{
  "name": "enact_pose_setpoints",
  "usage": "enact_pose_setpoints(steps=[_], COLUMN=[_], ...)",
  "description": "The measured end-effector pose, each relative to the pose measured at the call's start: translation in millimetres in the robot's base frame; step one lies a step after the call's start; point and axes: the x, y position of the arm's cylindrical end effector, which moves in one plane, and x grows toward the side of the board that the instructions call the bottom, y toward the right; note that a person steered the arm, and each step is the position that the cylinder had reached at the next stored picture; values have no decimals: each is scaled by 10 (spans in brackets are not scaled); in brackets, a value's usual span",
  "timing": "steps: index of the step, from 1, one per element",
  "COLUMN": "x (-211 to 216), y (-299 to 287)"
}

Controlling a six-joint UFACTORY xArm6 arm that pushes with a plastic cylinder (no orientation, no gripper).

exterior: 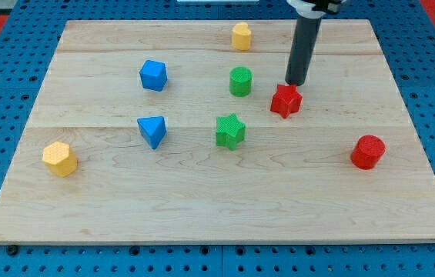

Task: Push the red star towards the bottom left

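Note:
The red star (286, 101) lies right of the board's middle, in the upper half. My tip (294, 83) is just above it and slightly to its right, touching or almost touching its upper edge. The dark rod rises from there to the view's top. A green star (230, 130) lies to the red star's lower left, and a green cylinder (240, 81) lies to its left.
The wooden board (202, 200) sits on a blue pegboard. On it are also a yellow block (241, 36) at the top, a blue block (154, 75), a blue triangular block (152, 131), a yellow hexagonal block (60, 158) at the left and a red cylinder (368, 151) at the right.

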Motion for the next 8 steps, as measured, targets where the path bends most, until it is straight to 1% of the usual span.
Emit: enact_pose_setpoints(steps=[1,2,3,4,5,6,7,8], x=[206,497,835,994,739,612,705,879], y=[-37,127,129,155,244,-41,-319,-366])
